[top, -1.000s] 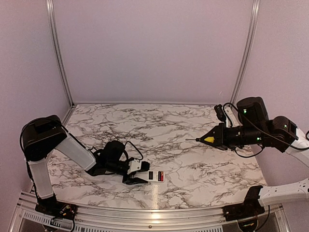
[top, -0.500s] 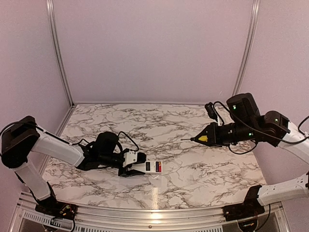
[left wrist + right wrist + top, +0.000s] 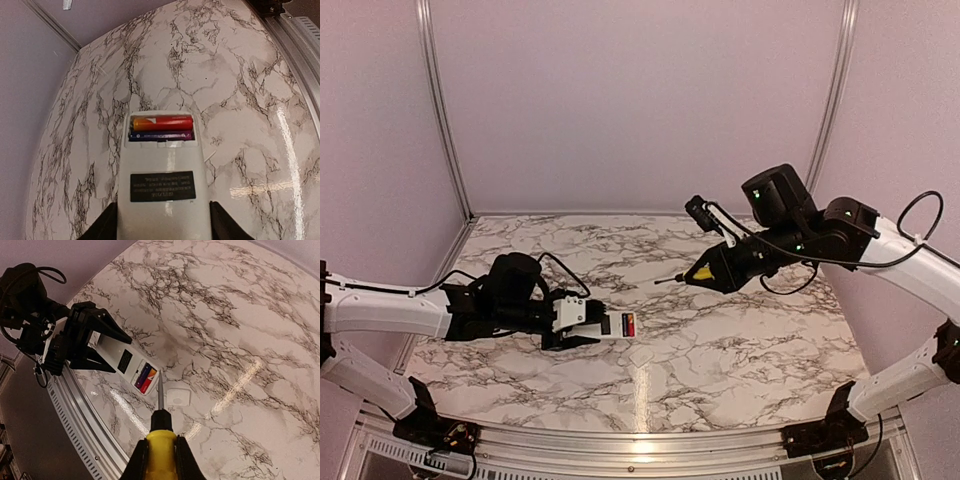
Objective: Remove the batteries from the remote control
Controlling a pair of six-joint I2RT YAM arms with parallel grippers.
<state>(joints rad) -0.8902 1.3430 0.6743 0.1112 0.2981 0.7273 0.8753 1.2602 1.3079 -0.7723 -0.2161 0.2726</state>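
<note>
1. Remote control (image 3: 162, 160), a slim white plastic rectangular handset, faces you back-up. You see a plain white back, a small dark rectangular label, and the battery bay uncovered at its far end.
2. Your left gripper (image 3: 578, 324) pinches the remote control by its long edges, with a black finger (image 3: 107, 227) against each side. It holds it over the near-left part of the white-and-grey marbled table (image 3: 740, 350). The handset is lifted clear of the tabletop.
3. The batteries (image 3: 161, 124), two thin cylinders, lie side by side in the bay, crosswise to the handset. The red one with an orange end is farther from the gripper and the dark blue-purple one is nearer. Both are seated.
4. Near the handset's open end, a small squarish white plastic cover piece (image 3: 178, 397) lies flat on the table, apart from the remote control.
5. Farther off to the right, your right gripper (image 3: 715, 271) is clamped on the yellow handle of a slim metal-shafted screwdriver (image 3: 161, 437). The screwdriver is raised above the table, its tip pointing towards the open bay but apart from it.
</note>
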